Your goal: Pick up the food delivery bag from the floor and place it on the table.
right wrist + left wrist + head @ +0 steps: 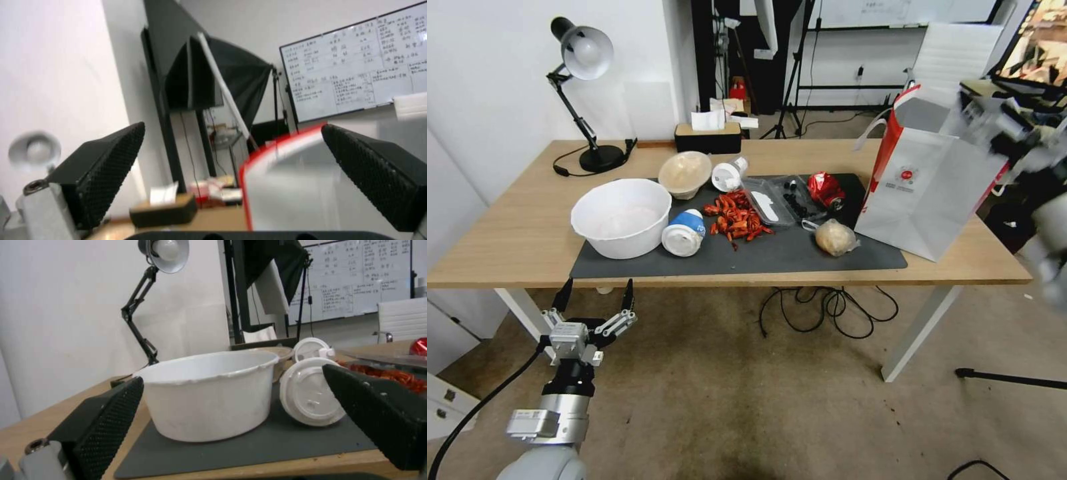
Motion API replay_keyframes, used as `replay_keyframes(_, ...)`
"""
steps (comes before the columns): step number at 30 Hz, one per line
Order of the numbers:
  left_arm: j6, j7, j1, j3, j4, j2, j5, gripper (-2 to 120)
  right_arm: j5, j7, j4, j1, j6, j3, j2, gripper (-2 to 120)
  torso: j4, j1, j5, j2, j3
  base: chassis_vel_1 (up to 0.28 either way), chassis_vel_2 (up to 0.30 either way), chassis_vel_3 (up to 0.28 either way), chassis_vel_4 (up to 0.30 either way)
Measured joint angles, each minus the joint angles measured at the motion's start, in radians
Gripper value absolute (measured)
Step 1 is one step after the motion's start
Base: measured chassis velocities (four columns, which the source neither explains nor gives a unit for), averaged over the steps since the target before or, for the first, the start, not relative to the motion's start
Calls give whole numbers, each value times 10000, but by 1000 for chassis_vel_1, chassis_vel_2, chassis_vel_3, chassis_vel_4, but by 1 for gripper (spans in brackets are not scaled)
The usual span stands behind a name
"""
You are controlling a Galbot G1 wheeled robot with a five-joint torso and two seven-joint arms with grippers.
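We find the food delivery bag (924, 190) standing upright on the right end of the worktop (514, 247), its left bottom corner resting on the dark grey mat (787, 257) and its mouth open upward. One white strap handle arches off its far left edge.

The right pincer (1010, 130) is raised beside the bag's upper right corner; it is blurred in the head view, so we cannot say whether it touches the bag. In the right wrist view its fingers (106, 170) stand wide apart with nothing between them, the bag's red-edged rim (276, 150) just below and beyond.

The left pincer (595, 297) hangs below the worktop's near edge, over the floor (747, 407), its jaws spread and empty. In the left wrist view it faces the white bowl (209, 393) and a lidded cup (309, 395) lying on its side on the mat.

Also on the mat are a heap of red food (737, 217), a small clear bag of beige food (835, 238) and a crushed red can (826, 189). A black desk lamp (584, 87) stands at the far left corner.
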Motion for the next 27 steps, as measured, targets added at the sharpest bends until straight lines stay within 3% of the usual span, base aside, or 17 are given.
replay_keyframes(4,0,9,10,-56,-6,29,6,100,-2307,-253,390,-2094,1052,-277,1204,100,-1,-1,3,0,0,0,0,0,0)
replay_keyframes(10,0,9,-38,-65,95,80,1,100,-4391,-5,284,-3728,2183,-725,2420,100,1,-1,1,0,0,0,0,0,0)
replay_keyframes(16,12,-14,-107,-11,196,63,40,100,-5441,83,-8,-4556,2920,-1289,3259,100,-1,-1,1,1,0,0,0,0,0)
replay_keyframes(27,143,-142,-138,16,206,56,-24,100,-6379,424,-371,-4800,3113,-1804,3692,100,0,-1,3,0,1,0,0,0,0)
